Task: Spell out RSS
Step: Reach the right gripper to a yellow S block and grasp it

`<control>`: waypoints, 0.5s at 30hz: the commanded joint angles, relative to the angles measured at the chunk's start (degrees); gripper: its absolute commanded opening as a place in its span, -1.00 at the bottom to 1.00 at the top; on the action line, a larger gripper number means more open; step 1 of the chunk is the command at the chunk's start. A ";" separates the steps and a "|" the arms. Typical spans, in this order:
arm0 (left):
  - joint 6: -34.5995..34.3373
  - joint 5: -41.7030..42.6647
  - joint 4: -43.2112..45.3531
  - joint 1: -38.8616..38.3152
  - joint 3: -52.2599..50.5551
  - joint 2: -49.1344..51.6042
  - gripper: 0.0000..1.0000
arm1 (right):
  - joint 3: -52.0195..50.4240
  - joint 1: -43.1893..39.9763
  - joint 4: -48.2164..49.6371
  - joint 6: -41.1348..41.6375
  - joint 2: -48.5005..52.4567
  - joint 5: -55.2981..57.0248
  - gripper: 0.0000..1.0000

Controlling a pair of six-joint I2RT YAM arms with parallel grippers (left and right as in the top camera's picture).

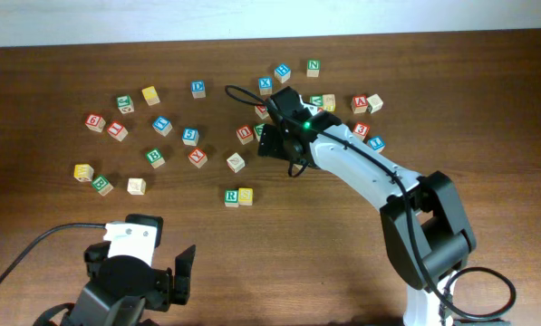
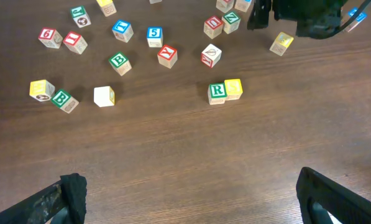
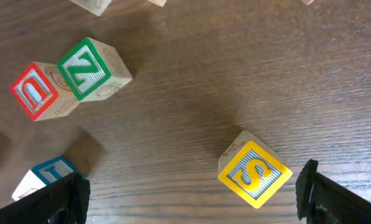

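S cube (image 3: 255, 173) apart from Z cube (image 3: 86, 68)

Dark wooden table (image 1: 342, 272); a green Z cube (image 3: 89, 68) touches a red U cube (image 3: 36, 90) at its 2 o'clock; a blue 5 cube (image 2: 154, 35) sits at 11 o'clock of a red-lettered cube (image 2: 167, 55), a green B cube (image 2: 119, 61) at its 9 o'clock, apart.

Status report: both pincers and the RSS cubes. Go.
Left pincer open, empty. Right pincer open above yellow S cube, not gripped. R cube touching another yellow cube. Z cube nearby, not blocking.
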 commanded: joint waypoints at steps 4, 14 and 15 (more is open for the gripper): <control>-0.76 -0.02 0.13 -0.02 -0.07 -0.07 0.98 | 1.40 0.09 -1.90 8.68 -0.02 4.35 0.97; -0.76 0.00 0.13 -0.02 -0.07 -0.07 0.99 | 1.40 -2.34 -1.66 15.23 4.66 5.22 0.80; -0.76 -0.02 0.13 -0.02 -0.07 -0.07 0.99 | 1.40 -2.58 -1.38 15.23 4.70 5.18 0.72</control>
